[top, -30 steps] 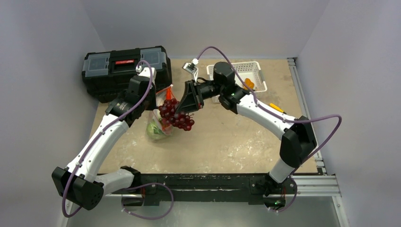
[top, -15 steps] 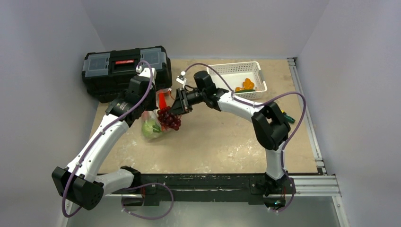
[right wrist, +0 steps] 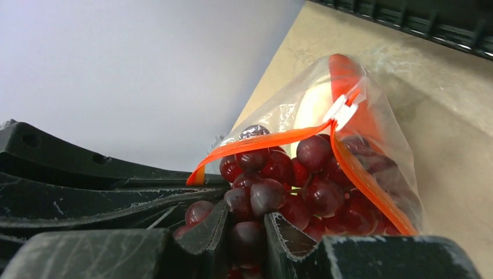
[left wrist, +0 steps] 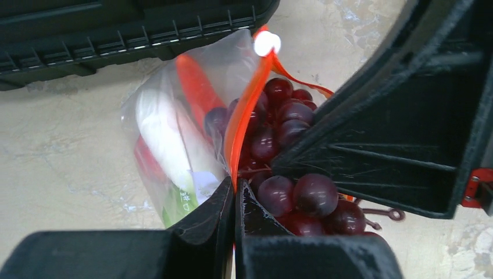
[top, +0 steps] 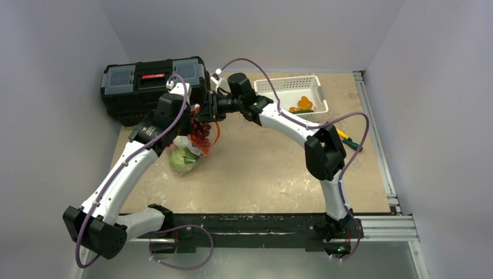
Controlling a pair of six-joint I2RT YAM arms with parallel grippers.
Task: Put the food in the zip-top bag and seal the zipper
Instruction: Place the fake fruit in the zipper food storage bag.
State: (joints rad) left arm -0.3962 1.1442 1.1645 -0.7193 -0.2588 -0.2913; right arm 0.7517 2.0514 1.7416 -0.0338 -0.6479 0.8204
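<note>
The clear zip-top bag hangs below my left gripper, which is shut on the orange-red zipper at the bag's mouth. The white slider sits at the far end of the strip. Inside the bag lie a white bulb, an orange carrot and a green leafy piece. My right gripper is shut on a purple-red grape bunch. The bunch reaches into the open mouth between the two zipper strips.
A black toolbox stands right behind the bag. The white slotted basket at the back right holds an orange toy piece. Screwdrivers lie by the right rail.
The right arm has carried the grape bunch left and back, from beside the bag into its mouth. The bag has shifted a little to the left under the left gripper.
</note>
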